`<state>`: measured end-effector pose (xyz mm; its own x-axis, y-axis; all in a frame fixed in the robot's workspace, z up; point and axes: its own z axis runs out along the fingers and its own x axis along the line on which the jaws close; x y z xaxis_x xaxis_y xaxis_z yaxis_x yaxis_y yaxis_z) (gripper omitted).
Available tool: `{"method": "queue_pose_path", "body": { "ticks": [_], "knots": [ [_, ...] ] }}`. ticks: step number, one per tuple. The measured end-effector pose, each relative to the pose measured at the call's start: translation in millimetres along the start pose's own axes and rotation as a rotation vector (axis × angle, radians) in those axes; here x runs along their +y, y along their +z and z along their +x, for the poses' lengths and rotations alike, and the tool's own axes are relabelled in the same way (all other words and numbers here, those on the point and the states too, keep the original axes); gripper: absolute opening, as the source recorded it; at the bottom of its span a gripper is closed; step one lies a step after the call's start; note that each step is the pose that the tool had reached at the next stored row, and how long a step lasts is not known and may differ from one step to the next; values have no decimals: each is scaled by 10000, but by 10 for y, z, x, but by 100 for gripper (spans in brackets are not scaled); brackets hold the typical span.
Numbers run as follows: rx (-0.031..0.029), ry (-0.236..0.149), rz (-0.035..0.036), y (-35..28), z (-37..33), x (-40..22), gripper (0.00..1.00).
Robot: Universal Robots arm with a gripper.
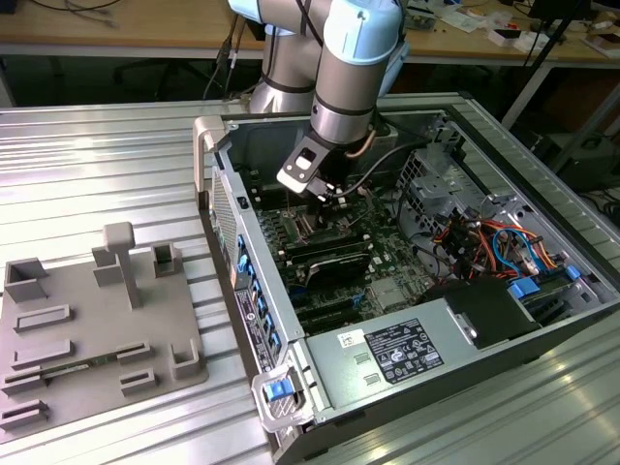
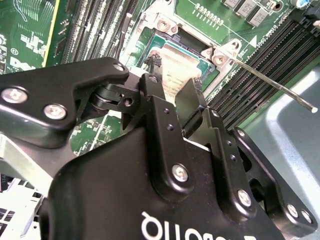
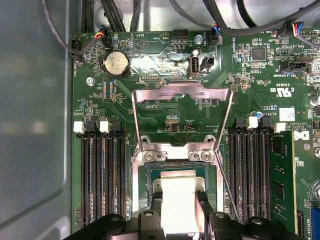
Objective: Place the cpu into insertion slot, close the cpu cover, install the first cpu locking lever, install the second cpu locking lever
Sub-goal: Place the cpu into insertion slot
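Observation:
My gripper (image 1: pixel 325 197) reaches down into the open computer case over the motherboard. In both wrist views its black fingers (image 3: pixel 154 201) sit on two opposite sides of the cpu (image 3: pixel 178 190), a pale silver square, and are shut on it. The cpu (image 2: pixel 172 62) is at the insertion slot (image 3: pixel 145 175), inside the slot's silver rim (image 2: pixel 150 30); whether it is fully seated I cannot tell. The cpu cover (image 3: pixel 182 93) stands swung open beyond its hinge. A thin locking lever (image 2: pixel 270 82) sticks out free beside the slot.
Long black memory slots (image 3: pixel 102 175) flank the socket on both sides. A grey power supply box (image 1: pixel 387 354) and bundled cables (image 1: pixel 484 242) fill the case toward the exterior view's right. A grey fixture plate (image 1: pixel 97 329) lies on the table at the exterior view's left.

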<state>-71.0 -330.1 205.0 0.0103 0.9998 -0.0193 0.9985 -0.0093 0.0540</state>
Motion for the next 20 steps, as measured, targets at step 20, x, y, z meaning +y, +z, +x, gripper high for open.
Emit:
{"method": "queue_pose_path", "body": {
  "ticks": [20],
  "knots": [
    [-36, -354, 0, -16, -1, 3, 58]
  ]
}}
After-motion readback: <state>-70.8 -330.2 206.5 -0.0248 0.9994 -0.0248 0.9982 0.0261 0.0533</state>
